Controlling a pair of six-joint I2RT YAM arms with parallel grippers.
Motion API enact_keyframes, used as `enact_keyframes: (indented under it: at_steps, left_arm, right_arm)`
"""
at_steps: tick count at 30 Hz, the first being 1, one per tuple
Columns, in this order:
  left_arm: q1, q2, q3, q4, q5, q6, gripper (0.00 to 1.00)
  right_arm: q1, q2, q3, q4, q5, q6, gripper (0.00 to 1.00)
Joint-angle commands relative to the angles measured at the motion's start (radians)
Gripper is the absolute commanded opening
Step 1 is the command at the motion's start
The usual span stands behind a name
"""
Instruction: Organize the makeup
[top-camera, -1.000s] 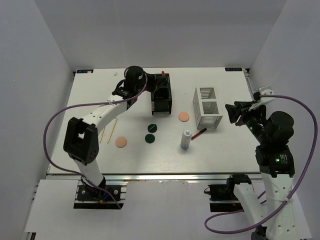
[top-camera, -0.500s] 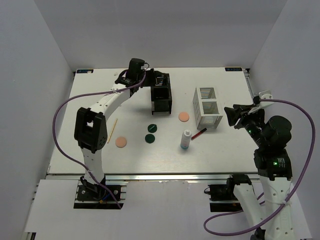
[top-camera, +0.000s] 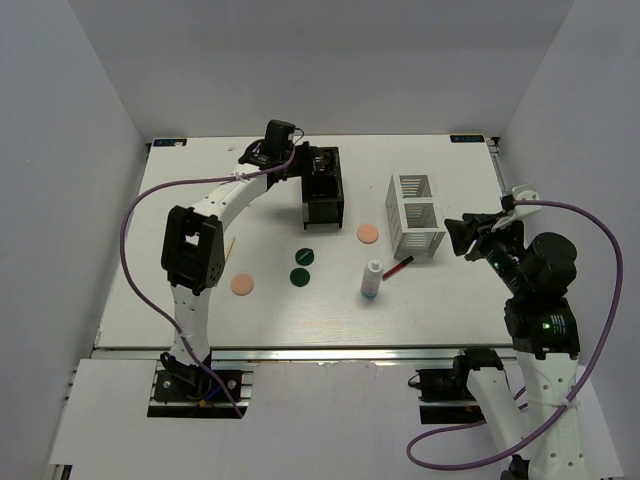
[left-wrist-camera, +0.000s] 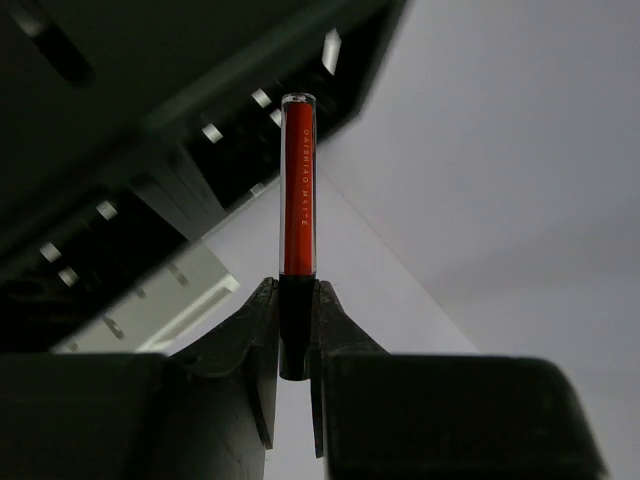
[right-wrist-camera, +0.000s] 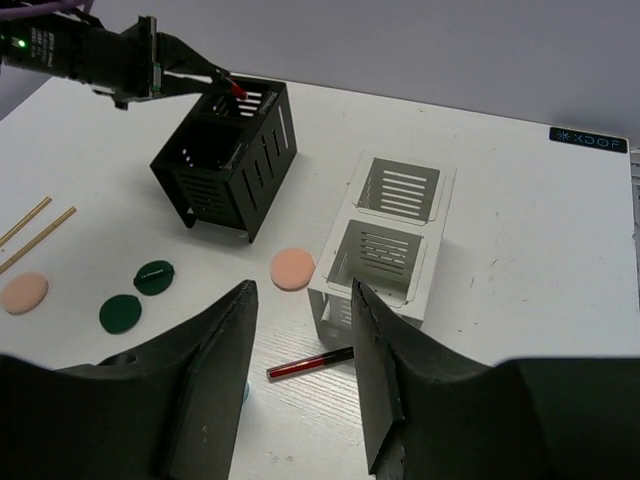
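My left gripper (top-camera: 308, 160) is shut on the black cap of a red makeup tube (left-wrist-camera: 298, 190), held at the top rim of the black organizer box (top-camera: 322, 190). The left wrist view shows the tube pointing past the box's slotted wall (left-wrist-camera: 120, 130). My right gripper (top-camera: 462, 235) is open and empty, raised right of the white organizer box (top-camera: 415, 213). A second red tube (top-camera: 399, 267) lies in front of that box. On the table are a white bottle (top-camera: 372, 279), two peach puffs (top-camera: 368, 233) (top-camera: 242, 284), two green discs (top-camera: 306, 256) (top-camera: 299, 275) and two tan sticks (right-wrist-camera: 35, 225).
In the right wrist view the white box's two compartments (right-wrist-camera: 385, 235) look empty. The left arm's purple cable loops over the table's left side (top-camera: 130, 230). The table's front edge (top-camera: 300, 346) lies below the items.
My left gripper has moved down with the red tube, at the black box, and its arm has swung in behind it. My right gripper has drifted slightly down.
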Motion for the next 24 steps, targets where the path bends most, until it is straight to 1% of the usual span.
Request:
enact_keyframes:
  at_steps: [1,5,6,9,10,11,12,13,14,15,18,19,20,21,22,23,24]
  left_arm:
    - [0.008,-0.013,0.006,-0.032,-0.025,-0.074,0.00]
    - [0.009,-0.023,-0.040,0.008,-0.029,-0.100,0.00]
    - [0.012,-0.013,-0.036,0.019,-0.029,-0.100,0.08]
    - [0.015,0.007,-0.027,0.048,-0.012,-0.103,0.26]
    - [0.014,0.010,-0.022,0.053,-0.014,-0.104,0.43]
    - [0.015,0.012,-0.019,0.056,-0.014,-0.104,0.49]
    - [0.014,0.015,-0.019,0.065,-0.012,-0.103,0.52]
    - [0.014,0.014,-0.017,0.069,-0.011,-0.104,0.63]
    - [0.015,0.011,-0.019,0.072,-0.009,-0.106,0.65]
    - [0.017,0.010,-0.022,0.082,-0.008,-0.106,0.66]
    - [0.017,-0.008,-0.047,0.103,0.003,-0.112,0.67]
    - [0.017,-0.025,-0.054,0.112,0.006,-0.115,0.67]
    - [0.017,-0.035,-0.071,0.125,0.015,-0.121,0.66]
    - [0.017,-0.048,-0.077,0.155,0.018,-0.120,0.64]
    - [0.018,-0.060,-0.082,0.175,0.021,-0.120,0.60]
    - [0.020,-0.089,-0.093,0.197,0.029,-0.106,0.45]
    - [0.026,-0.104,-0.100,0.248,0.049,-0.094,0.32]
  right_arm:
    - [-0.005,-0.015,0.004,0.025,-0.003,-0.005,0.48]
    - [-0.005,-0.017,-0.002,0.024,-0.003,-0.007,0.49]
    - [-0.005,-0.017,-0.002,0.024,-0.004,-0.005,0.49]
    - [-0.005,-0.014,-0.005,0.025,-0.006,-0.007,0.50]
    - [-0.005,-0.014,-0.005,0.024,-0.006,-0.008,0.50]
    - [-0.005,-0.014,-0.005,0.021,-0.009,-0.011,0.51]
    - [-0.005,-0.012,-0.005,0.019,-0.011,-0.019,0.52]
    - [-0.005,-0.014,-0.007,0.018,-0.012,-0.022,0.52]
    - [-0.005,-0.014,-0.007,0.014,-0.017,-0.025,0.53]
    - [-0.005,-0.012,-0.008,0.011,-0.020,-0.033,0.53]
    - [-0.005,-0.012,-0.008,0.001,-0.066,-0.062,0.62]
    - [-0.005,-0.012,-0.010,-0.004,-0.093,-0.132,0.66]
    - [-0.005,-0.018,-0.010,-0.010,-0.180,-0.177,0.72]
    - [-0.005,-0.021,-0.019,-0.019,-0.236,-0.227,0.72]
    - [-0.005,-0.021,-0.025,-0.053,-0.285,-0.351,0.72]
    - [-0.005,-0.020,-0.033,-0.080,-0.416,-0.437,0.70]
    - [-0.005,-0.014,-0.040,-0.126,-0.493,-0.546,0.66]
